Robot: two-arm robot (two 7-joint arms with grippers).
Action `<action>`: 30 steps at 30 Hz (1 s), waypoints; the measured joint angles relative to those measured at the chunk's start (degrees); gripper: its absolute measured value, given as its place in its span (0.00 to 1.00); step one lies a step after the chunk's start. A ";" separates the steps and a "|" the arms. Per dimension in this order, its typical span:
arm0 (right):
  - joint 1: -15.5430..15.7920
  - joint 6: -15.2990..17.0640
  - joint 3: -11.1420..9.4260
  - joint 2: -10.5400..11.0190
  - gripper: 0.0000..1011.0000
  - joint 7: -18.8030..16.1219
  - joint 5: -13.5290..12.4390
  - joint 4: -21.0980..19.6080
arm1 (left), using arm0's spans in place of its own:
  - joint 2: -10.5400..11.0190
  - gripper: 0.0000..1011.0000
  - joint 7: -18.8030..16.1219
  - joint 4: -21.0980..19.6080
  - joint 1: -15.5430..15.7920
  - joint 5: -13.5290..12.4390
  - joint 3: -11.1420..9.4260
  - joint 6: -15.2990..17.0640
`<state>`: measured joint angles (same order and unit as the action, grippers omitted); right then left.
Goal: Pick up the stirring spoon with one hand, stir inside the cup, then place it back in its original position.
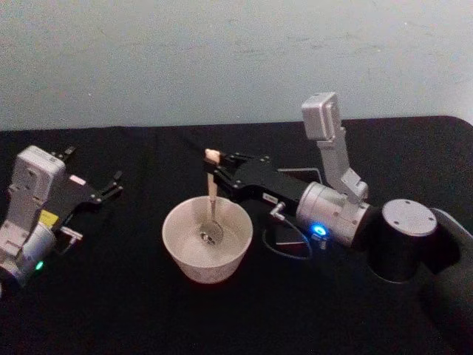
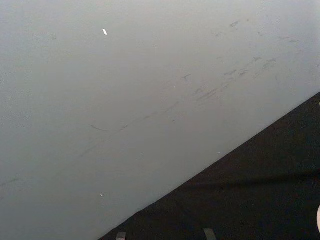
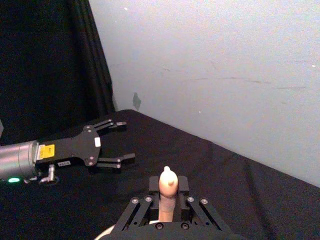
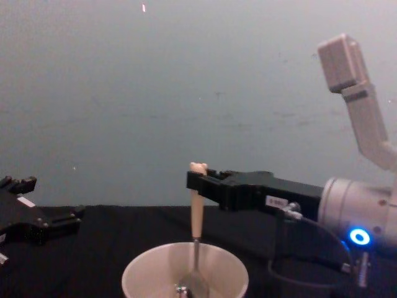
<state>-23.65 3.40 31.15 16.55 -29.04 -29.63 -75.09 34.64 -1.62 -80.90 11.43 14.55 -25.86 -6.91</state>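
Here we see the right gripper [image 1: 214, 171] reaching in above the far rim of the cup [image 1: 211, 266], its fingers clamped on the cream handle of the stirring spoon [image 1: 213, 194] just below the bear head. The spoon hangs upright beneath the grip, its metal bowl down inside the cup near the bottom. Well to the cup's left, the left gripper [image 1: 94, 168] rests with fingers apart, holding nothing.
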 joint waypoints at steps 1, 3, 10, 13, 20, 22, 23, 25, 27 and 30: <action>0.22 0.08 -0.14 0.21 0.21 0.02 -0.09 -0.30 | 0.00 0.99 0.00 0.00 0.00 0.00 0.00 0.00; 0.68 0.26 -0.37 0.62 0.21 0.03 -0.27 -0.90 | 0.00 0.99 0.00 0.00 0.00 0.00 0.00 0.00; 3.50 1.21 -1.04 3.03 0.21 -0.54 -1.60 -5.26 | 0.00 0.99 0.00 0.00 0.00 0.00 0.00 0.00; 4.17 1.43 -1.04 3.51 0.21 -0.78 -2.05 -6.37 | 0.00 0.99 0.00 0.00 0.00 0.00 0.00 0.00; 5.21 1.92 -0.44 3.75 0.21 -0.67 -2.88 -8.10 | 0.00 0.99 0.00 0.00 0.00 0.00 0.00 0.00; 5.21 2.07 -0.32 3.35 0.21 0.00 -3.07 -8.12 | 0.00 0.99 0.00 0.00 0.00 0.00 0.00 0.00; 5.18 2.11 -0.31 3.25 0.21 0.15 -3.11 -8.10 | 0.00 0.99 0.00 0.00 0.00 0.00 0.00 0.00; 5.08 2.16 -0.31 3.06 0.21 0.43 -3.24 -8.00 | 0.00 0.99 0.00 0.00 0.00 0.00 0.00 0.00; 4.85 2.23 -0.35 2.82 0.21 0.74 -3.43 -7.75 | 0.00 0.99 0.00 0.00 0.00 0.00 0.00 0.00; 4.59 2.28 -0.43 2.60 0.21 1.07 -3.61 -7.48 | 0.00 0.99 0.00 0.00 0.00 0.00 0.00 0.00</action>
<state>-19.06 5.69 30.71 19.15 -27.97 -33.24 -82.57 34.65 -1.62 -80.90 11.43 14.55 -25.86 -6.91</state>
